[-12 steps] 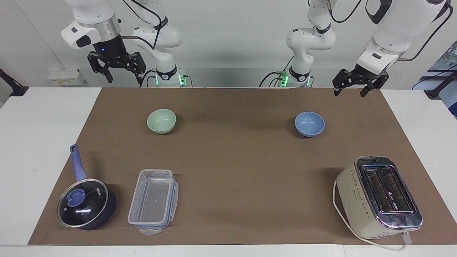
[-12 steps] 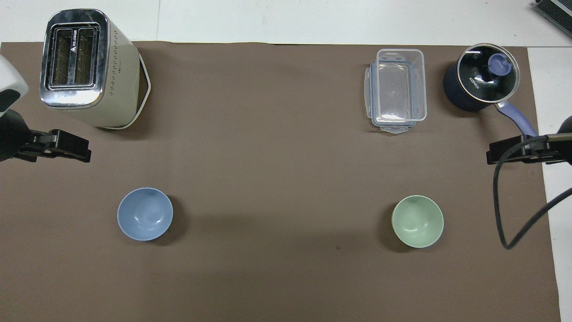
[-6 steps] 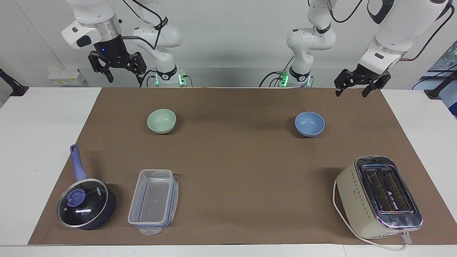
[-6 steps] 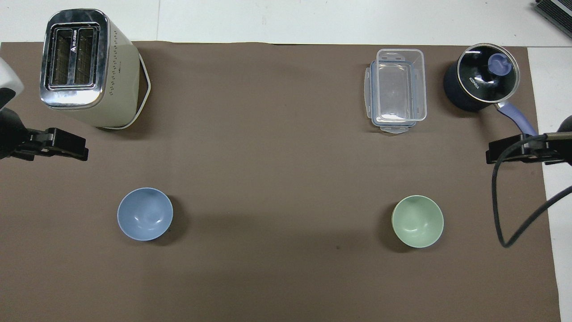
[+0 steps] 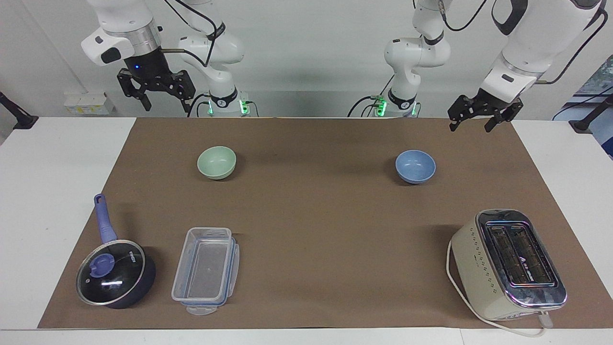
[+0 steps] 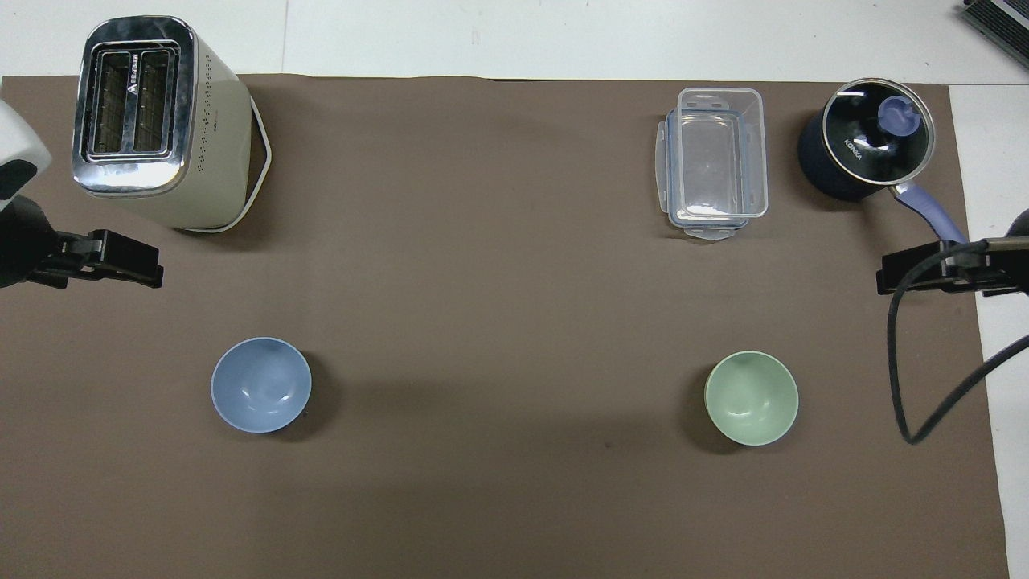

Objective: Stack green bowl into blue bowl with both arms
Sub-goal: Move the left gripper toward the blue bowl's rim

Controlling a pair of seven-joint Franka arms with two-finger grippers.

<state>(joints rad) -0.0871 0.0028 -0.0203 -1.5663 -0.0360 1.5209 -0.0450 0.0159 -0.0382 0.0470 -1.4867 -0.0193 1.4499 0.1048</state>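
Brown mat (image 5: pixel 311 225), both bowls apart, facing view alone shows left claw (image 5: pixel 471 123), right claw (image 5: pixel 164 102) spread, empty

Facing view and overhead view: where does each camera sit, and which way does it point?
Facing view: high across the table, looking at both robots; parts of both arms, left gripper, right gripper.
Overhead view: above the robots' end, looking steeply down; only gripper ends show.
Shared: pale green glossy bowl, periwinkle-blue glossy bowl, half a turn apart.
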